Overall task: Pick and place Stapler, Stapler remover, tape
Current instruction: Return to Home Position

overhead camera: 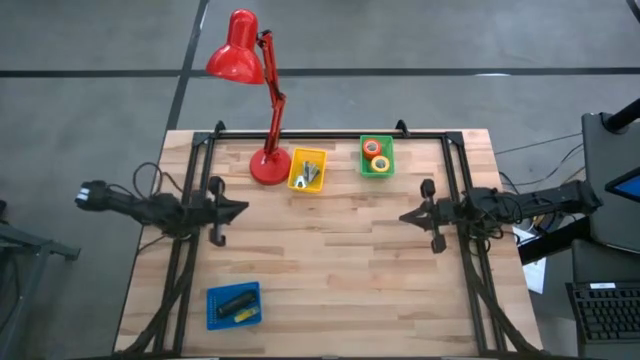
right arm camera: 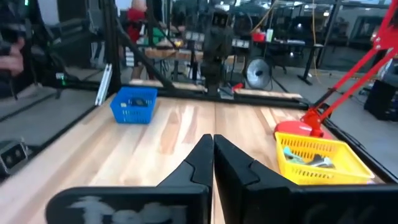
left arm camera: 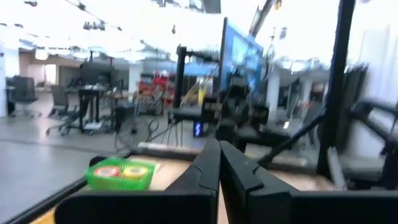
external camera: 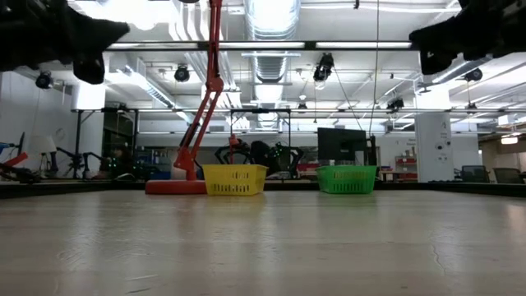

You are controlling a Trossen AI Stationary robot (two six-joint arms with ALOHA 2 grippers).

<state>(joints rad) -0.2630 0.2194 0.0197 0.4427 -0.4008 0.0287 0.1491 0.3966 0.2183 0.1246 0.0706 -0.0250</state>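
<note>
The black stapler [overhead camera: 234, 302] lies in a blue basket [overhead camera: 233, 305] near the table's near left corner; the basket also shows in the right wrist view [right arm camera: 134, 105]. Orange and yellow tape rolls [overhead camera: 377, 155] sit in a green basket [overhead camera: 376, 157] at the far edge, also seen in the left wrist view [left arm camera: 121, 172]. A yellow basket [overhead camera: 307, 169] holds grey metal pieces [right arm camera: 311, 160]. My left gripper [overhead camera: 243, 209] hovers at the table's left side, shut and empty. My right gripper [overhead camera: 405, 216] hovers at the right side, shut and empty.
A red desk lamp [overhead camera: 255, 90] stands on its base [overhead camera: 269, 166] at the far edge beside the yellow basket. A black frame [overhead camera: 330, 133] runs along the far, left and right edges. Bare wood [overhead camera: 340, 260] stretches between the two grippers.
</note>
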